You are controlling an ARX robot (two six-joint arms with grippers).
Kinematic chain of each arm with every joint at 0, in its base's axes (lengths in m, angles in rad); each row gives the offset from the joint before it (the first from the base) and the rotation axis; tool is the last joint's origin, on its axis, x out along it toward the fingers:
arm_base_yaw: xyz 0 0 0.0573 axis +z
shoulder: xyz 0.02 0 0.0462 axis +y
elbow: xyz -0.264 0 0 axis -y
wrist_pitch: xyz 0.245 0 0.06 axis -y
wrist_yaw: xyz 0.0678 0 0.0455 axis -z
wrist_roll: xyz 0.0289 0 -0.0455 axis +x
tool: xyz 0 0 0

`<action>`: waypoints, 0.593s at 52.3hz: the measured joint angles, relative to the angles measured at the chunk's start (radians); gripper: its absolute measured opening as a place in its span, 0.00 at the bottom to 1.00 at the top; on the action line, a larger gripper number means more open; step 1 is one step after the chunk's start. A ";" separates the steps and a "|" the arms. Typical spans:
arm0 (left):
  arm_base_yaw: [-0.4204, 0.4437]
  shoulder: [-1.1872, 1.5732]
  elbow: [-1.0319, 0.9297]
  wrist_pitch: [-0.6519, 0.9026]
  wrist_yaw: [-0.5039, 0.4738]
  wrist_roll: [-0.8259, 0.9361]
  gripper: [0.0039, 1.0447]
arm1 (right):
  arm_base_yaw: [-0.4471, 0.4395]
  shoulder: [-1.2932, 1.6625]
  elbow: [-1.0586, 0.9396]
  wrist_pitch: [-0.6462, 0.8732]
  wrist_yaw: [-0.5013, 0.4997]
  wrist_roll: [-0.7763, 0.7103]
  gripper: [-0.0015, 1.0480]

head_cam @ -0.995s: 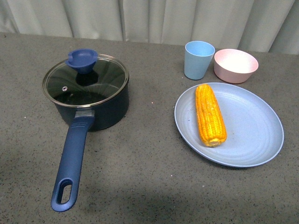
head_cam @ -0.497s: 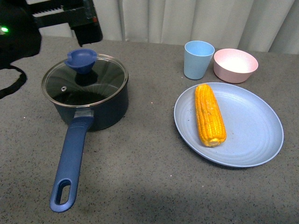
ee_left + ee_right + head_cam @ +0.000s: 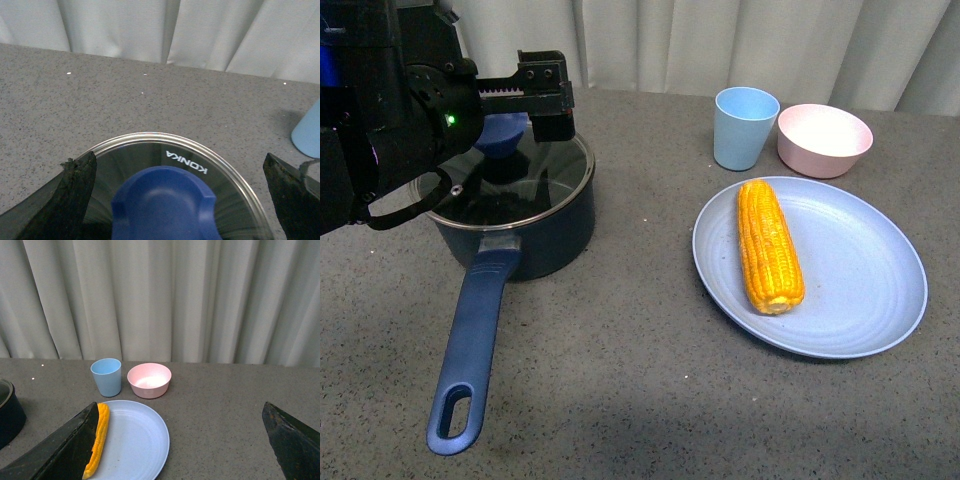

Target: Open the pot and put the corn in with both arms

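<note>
The navy pot (image 3: 535, 232) stands at the left with its glass lid (image 3: 555, 170) on and its long handle (image 3: 475, 345) pointing to the front. My left gripper (image 3: 525, 105) is open and hovers just over the lid's blue knob (image 3: 503, 135). In the left wrist view the knob (image 3: 162, 205) lies between the two spread fingers (image 3: 75, 200), apart from both. The corn (image 3: 768, 245) lies on the blue plate (image 3: 865, 270) at the right. My right gripper (image 3: 180, 407) is open and empty, above the table, with the corn (image 3: 99, 435) by one finger.
A light blue cup (image 3: 745, 127) and a pink bowl (image 3: 825, 140) stand behind the plate. A curtain hangs along the table's far edge. The pot's rim (image 3: 6, 412) shows at the edge of the right wrist view.
My left arm has come in from the upper left and moved right and down until its open gripper is over the pot's lid knob. Pot, corn and plate have not moved.
</note>
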 joint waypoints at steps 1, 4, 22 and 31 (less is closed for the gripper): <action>0.002 0.003 0.002 0.000 0.000 0.000 0.94 | 0.000 0.000 0.000 0.000 0.000 0.000 0.91; 0.010 0.014 0.009 0.000 0.000 0.004 0.94 | 0.000 0.000 0.000 0.000 0.000 0.000 0.91; 0.016 0.069 0.029 -0.011 0.034 0.038 0.94 | 0.000 0.000 0.000 0.000 0.000 0.000 0.91; 0.018 0.070 0.030 -0.011 0.036 0.050 0.79 | 0.000 0.000 0.000 0.000 0.000 0.000 0.91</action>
